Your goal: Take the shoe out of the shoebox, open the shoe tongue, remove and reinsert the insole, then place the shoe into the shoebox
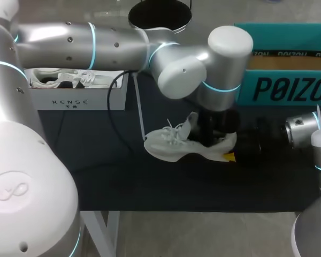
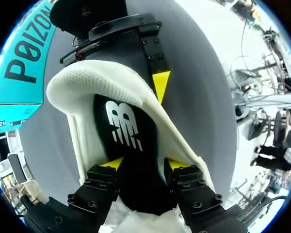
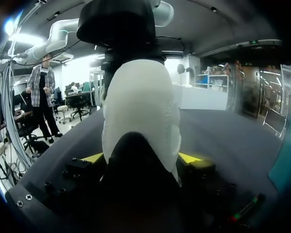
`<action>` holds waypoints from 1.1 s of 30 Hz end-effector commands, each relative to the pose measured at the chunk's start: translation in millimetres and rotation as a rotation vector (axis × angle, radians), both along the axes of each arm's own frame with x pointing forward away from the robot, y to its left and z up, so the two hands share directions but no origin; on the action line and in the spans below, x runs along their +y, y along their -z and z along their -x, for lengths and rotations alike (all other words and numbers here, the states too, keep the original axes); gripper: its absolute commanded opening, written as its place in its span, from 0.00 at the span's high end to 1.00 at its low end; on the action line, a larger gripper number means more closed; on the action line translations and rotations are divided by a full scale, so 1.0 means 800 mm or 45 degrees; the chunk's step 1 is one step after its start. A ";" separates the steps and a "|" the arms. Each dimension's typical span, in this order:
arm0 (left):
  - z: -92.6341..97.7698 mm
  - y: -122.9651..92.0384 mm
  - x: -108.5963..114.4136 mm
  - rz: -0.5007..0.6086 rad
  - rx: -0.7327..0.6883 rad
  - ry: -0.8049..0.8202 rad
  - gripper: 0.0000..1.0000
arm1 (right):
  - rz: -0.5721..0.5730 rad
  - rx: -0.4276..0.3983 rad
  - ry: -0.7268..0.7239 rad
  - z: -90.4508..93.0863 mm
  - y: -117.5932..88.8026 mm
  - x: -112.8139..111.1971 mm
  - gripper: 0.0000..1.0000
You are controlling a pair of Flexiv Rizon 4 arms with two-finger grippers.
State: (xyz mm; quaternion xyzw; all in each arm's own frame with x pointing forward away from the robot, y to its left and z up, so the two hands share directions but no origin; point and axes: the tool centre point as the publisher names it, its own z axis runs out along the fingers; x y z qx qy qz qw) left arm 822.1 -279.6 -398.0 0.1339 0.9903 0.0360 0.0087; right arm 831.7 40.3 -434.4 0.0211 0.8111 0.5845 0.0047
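Observation:
A white shoe (image 1: 174, 147) lies on the dark mat, toe to the left and heel to the right. My left arm reaches across from the left, and its wrist hangs over the shoe's mouth. In the left wrist view my left gripper (image 2: 145, 165) is open, its yellow tips inside the shoe's mouth on either side of the black insole (image 2: 123, 126) with its white logo. My right gripper (image 3: 141, 158) comes in from the right and is shut on the shoe's heel (image 3: 140, 107), one yellow tip on each side. One of its fingers (image 2: 160, 85) shows against the heel.
A teal shoebox (image 1: 289, 85) stands open at the back right. At the back left a white box (image 1: 80, 99) holds another white shoe (image 1: 64, 79). A black cable (image 1: 115, 123) hangs over the mat (image 1: 123, 176). A black round thing (image 1: 160, 13) sits at the far edge.

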 end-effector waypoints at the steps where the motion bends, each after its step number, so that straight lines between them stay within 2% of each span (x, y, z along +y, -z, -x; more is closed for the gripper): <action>1: 0.008 0.013 -0.008 -0.014 -0.025 0.009 0.49 | 0.004 0.003 0.002 -0.002 0.003 0.001 1.00; 5: 0.012 0.022 -0.011 -0.006 -0.052 0.023 0.54 | 0.004 0.003 0.002 -0.002 0.003 0.001 1.00; 9: 0.013 0.032 -0.014 0.000 -0.074 0.025 0.55 | 0.004 0.003 0.002 -0.002 0.003 0.001 1.00; 17: 0.003 0.052 -0.018 0.007 -0.138 -0.047 0.52 | 0.004 0.003 0.002 -0.002 0.003 0.001 1.00; 19: 0.000 0.056 -0.018 0.010 -0.152 -0.072 0.60 | 0.004 0.003 0.002 -0.002 0.003 0.001 1.00; 20: -0.001 0.058 -0.018 0.010 -0.163 -0.086 0.74 | 0.004 0.003 0.002 -0.002 0.003 0.001 1.00; 21: -0.001 0.059 -0.018 0.012 -0.158 -0.085 1.00 | 0.004 0.003 0.002 -0.002 0.003 0.001 1.00; 27: 0.001 0.069 -0.014 -0.022 -0.164 -0.085 1.00 | 0.004 0.003 0.002 -0.002 0.003 0.001 1.00; 33: -0.004 0.058 -0.007 -0.027 -0.158 -0.084 1.00 | 0.004 0.003 0.002 -0.002 0.003 0.001 1.00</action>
